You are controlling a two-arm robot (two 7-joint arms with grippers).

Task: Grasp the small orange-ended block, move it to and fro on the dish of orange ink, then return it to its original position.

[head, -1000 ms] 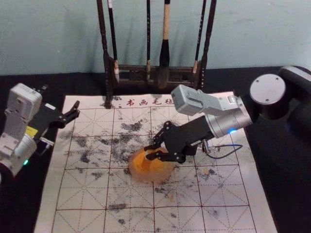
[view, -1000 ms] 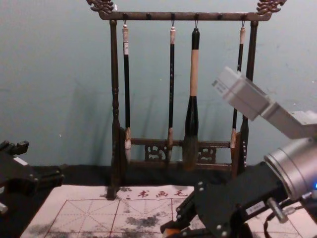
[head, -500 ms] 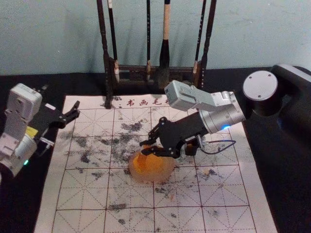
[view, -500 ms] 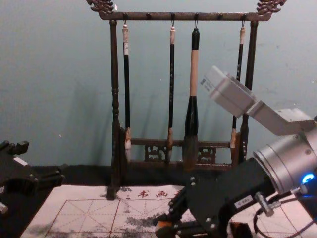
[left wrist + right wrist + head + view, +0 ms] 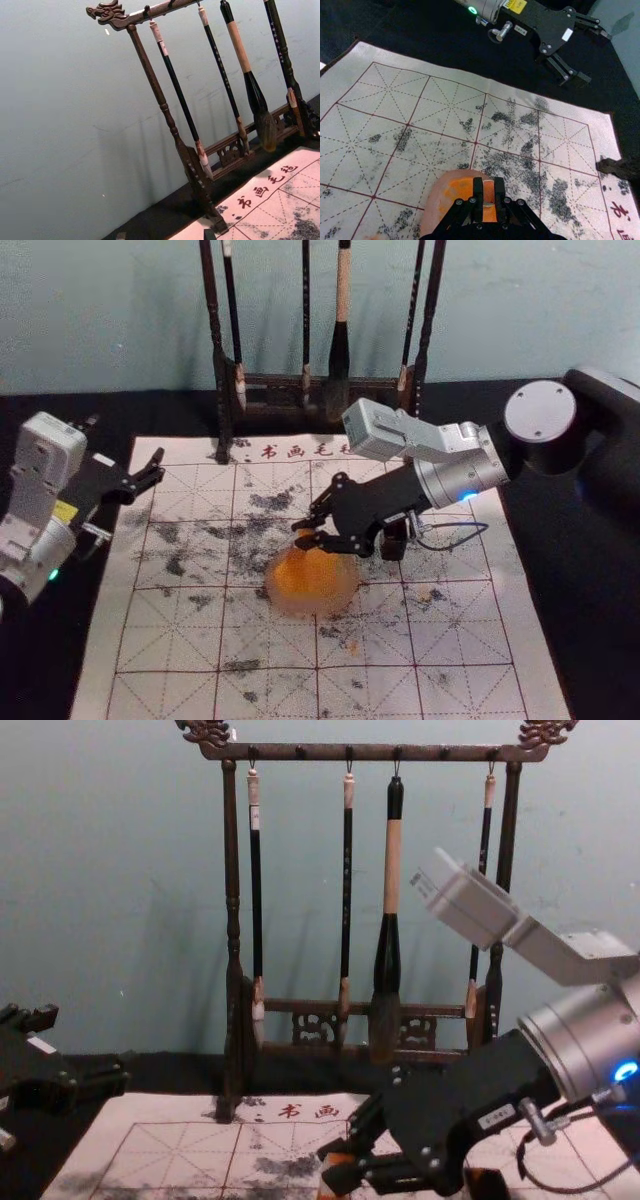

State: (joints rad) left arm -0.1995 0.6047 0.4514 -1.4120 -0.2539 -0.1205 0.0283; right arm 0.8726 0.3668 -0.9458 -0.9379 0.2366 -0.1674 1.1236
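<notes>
1. The right gripper (image 5: 302, 536) pinches the orange-ended block (image 5: 489, 193) between its 2 fingers, over the far part of the dish of orange ink (image 5: 345, 595); contact with the ink can't be made out.
2. The dish sits on the gridded felt mat (image 5: 460, 640).
3. The left gripper (image 5: 86, 1048) is parked at the mat's left, fingers spread.
4. Behind, 4 brushes (image 5: 392, 870) hang from a rack (image 5: 300, 753).

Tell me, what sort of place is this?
Probably a calligraphy table: dark-handled brushes hang from a carved wooden rack, a white mat bears a red grid and Chinese characters, and the robot's right gripper holds an orange-ended block at a pale round dish of orange ink.
</notes>
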